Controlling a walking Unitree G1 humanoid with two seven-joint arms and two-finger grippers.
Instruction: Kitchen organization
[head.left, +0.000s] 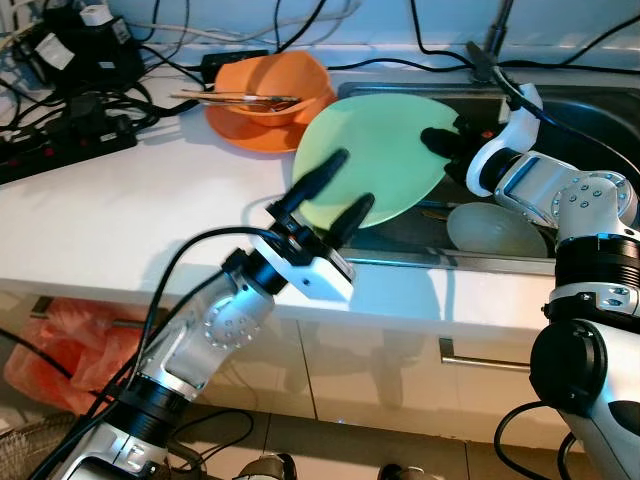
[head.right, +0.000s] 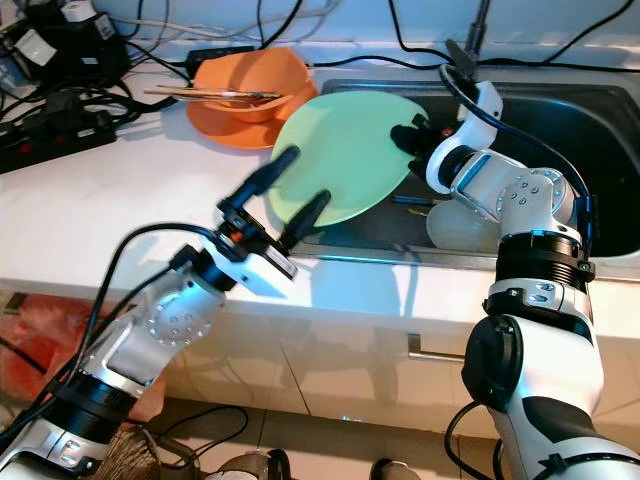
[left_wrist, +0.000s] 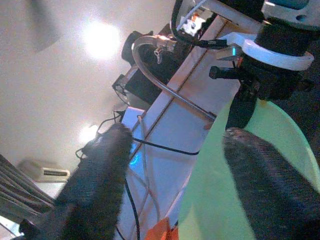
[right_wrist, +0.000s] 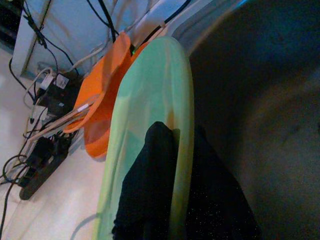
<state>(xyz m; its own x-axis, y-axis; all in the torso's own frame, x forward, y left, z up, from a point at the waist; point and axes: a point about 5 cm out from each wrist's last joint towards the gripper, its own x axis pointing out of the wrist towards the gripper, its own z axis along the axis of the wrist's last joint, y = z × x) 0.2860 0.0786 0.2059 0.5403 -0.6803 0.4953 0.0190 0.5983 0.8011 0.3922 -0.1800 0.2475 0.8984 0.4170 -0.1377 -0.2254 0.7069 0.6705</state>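
Midway: green plate (head.left: 375, 150) clamped at its rim in right tool (head.left: 443, 143), raised over sink (head.left: 590, 110) edge; left tool (head.left: 335, 195) spread wide, empty, near plate; placement on tabletop (head.left: 130, 210) pending.

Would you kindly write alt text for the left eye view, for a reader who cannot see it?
The right gripper is shut on the rim of a green plate, holding it tilted over the edge of the sink. The left gripper, open, reaches toward the plate's near edge. An orange bowl with chopsticks sits on the white counter behind.
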